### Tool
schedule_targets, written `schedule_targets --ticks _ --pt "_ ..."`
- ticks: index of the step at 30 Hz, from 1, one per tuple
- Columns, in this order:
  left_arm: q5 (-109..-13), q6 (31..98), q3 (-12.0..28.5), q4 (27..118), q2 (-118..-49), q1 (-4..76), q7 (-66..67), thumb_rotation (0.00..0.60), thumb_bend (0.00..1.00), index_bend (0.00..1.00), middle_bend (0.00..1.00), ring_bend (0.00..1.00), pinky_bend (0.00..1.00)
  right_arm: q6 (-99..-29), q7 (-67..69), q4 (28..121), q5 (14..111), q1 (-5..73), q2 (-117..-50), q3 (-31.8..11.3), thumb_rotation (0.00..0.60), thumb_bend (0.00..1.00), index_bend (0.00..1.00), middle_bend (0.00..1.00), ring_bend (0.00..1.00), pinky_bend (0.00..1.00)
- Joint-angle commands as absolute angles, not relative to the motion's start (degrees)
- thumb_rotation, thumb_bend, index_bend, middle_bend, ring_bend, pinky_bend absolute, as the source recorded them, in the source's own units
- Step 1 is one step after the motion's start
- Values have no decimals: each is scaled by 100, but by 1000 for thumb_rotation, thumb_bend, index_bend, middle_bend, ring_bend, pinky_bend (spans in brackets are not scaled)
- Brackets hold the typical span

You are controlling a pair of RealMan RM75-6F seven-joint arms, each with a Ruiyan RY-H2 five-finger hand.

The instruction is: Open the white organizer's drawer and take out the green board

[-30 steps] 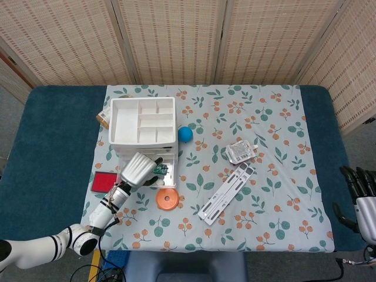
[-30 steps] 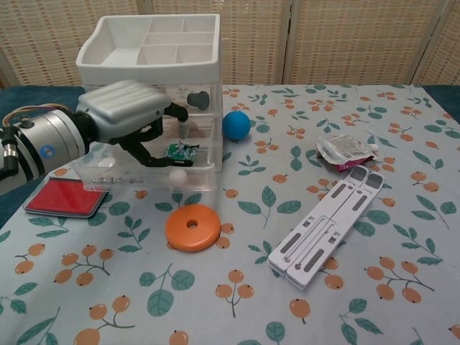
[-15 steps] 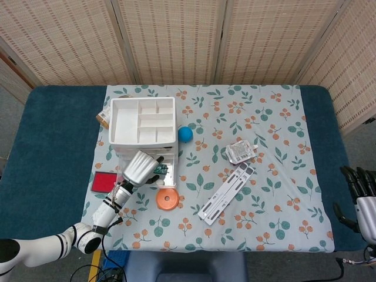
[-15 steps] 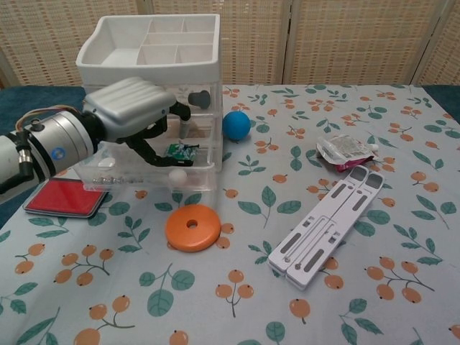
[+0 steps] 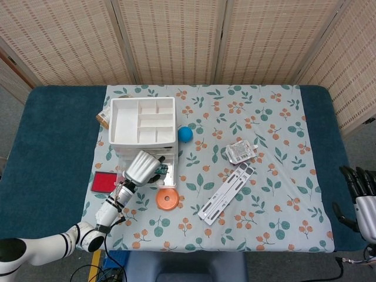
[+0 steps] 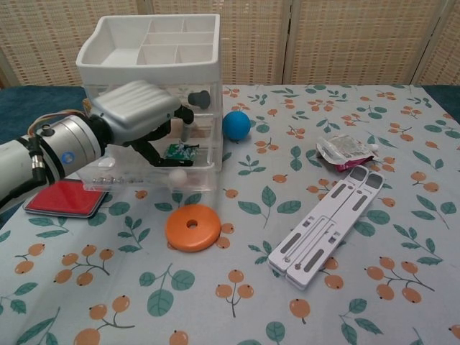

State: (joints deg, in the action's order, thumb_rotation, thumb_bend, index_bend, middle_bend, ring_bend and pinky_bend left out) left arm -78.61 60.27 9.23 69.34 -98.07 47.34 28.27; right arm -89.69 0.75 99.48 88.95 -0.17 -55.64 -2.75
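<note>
Table with floral cloth (image 5: 276,117), blue pad under it. White organizer (image 6: 154,86) sits left-rear, compartment tray on top, clear drawers below; the bottom drawer (image 6: 144,176) is pulled out toward the camera, loose white ball inside at front. Left hand (image 6: 136,111) is over the open drawer, fingers curled down into it toward the green board (image 6: 180,151); fingertips look at or just beside the board, but whether they pinch it, cannot tell from either view. Right hand (image 5: 359,194) hangs off the table's right edge, fingers apart, holding nothing.

Board lies flat inside the open drawer, right half, near the front wall. Looks like a small circuit board: judged light, stiff, thin, with small parts on top that could snag or get damaged. Flat on the drawer floor it is hard to get under; best guess is pinch 2 opposite edges, or tip 1 edge up against the drawer wall first. Clear walls leave little finger room.

Other stuff: white folding stand (image 6: 327,226), red pad (image 6: 61,198), orange disc (image 6: 192,227), blue ball (image 6: 236,124), foil pouch (image 6: 343,151).
</note>
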Motion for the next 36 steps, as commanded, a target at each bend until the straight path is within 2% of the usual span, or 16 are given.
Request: schedule_targets --ticks 1,21,36 --pt "-7857 6012 921 6916 -9816 4745 2835 600 203 465 926 1000 1000 -8969 73 9951 8891 -18 -5562 -277 600 414 0 78 0 23" --pt "-7899 6016 923 6664 -9962 4824 2802 600 203 498 931 1000 1000 -8986 98 9930 8870 -33 -5576 -283 600 415 0 78 0 24" --pt "-7990 6109 932 6552 -10003 4827 2565 600 203 581 941 1000 1000 -8996 106 9929 8878 -39 -5576 -284 600 415 0 78 0 23"
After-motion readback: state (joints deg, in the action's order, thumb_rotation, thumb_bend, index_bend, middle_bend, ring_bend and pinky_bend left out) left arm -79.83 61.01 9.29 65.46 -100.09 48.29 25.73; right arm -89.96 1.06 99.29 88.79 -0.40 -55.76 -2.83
